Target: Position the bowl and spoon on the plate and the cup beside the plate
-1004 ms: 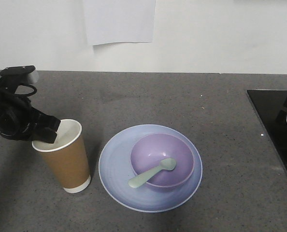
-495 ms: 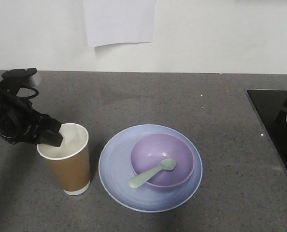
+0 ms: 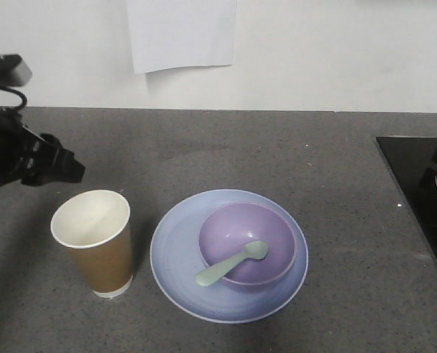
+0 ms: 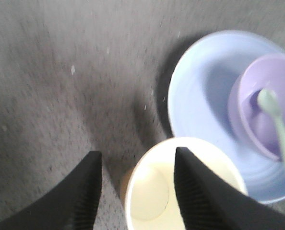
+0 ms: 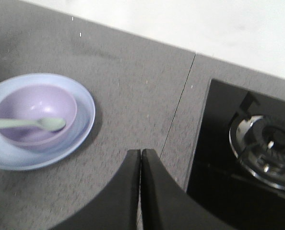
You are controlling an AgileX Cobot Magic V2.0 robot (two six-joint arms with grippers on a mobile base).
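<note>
The brown paper cup (image 3: 93, 246) stands upright on the grey counter just left of the pale blue plate (image 3: 176, 257). On the plate sits the lavender bowl (image 3: 259, 228), and the mint spoon (image 3: 232, 265) lies in it with its handle over the front rim. My left gripper (image 3: 70, 170) hangs open above and behind the cup, touching nothing. In the left wrist view the open gripper (image 4: 137, 152) frames the cup (image 4: 152, 201), with the plate (image 4: 200, 96), bowl (image 4: 250, 91) and spoon (image 4: 277, 122) to its right. My right gripper (image 5: 140, 151) is shut and empty, right of the plate (image 5: 85, 108).
A black stove top (image 3: 417, 191) with a burner (image 5: 267, 143) takes up the right end of the counter. A white wall with a taped paper sheet (image 3: 182, 33) runs along the back.
My left gripper has let go of the cup's rim, lifted and drawn back to the left. The cup shifted slightly left and now stands free.
</note>
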